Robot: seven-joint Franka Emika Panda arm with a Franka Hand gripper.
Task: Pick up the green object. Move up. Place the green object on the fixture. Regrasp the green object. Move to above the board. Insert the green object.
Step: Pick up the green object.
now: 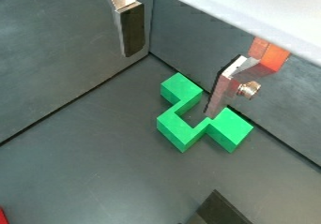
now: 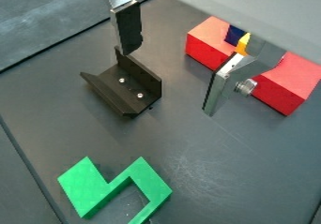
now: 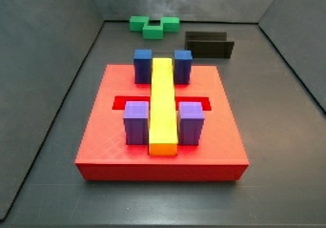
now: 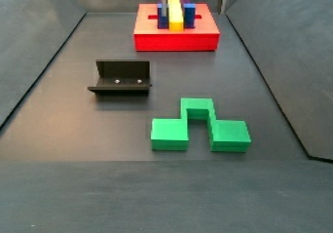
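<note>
The green object lies flat on the dark floor, also seen in the other wrist view and in both side views. My gripper is open and empty, hanging above the floor with the green object below its silver fingers; it also shows in the other wrist view. The fixture stands on the floor beside the green object. The red board bears a yellow bar, two blue and two purple blocks.
Grey walls enclose the dark floor on all sides. The green object lies near a wall corner. Open floor lies between the fixture, the green object and the board.
</note>
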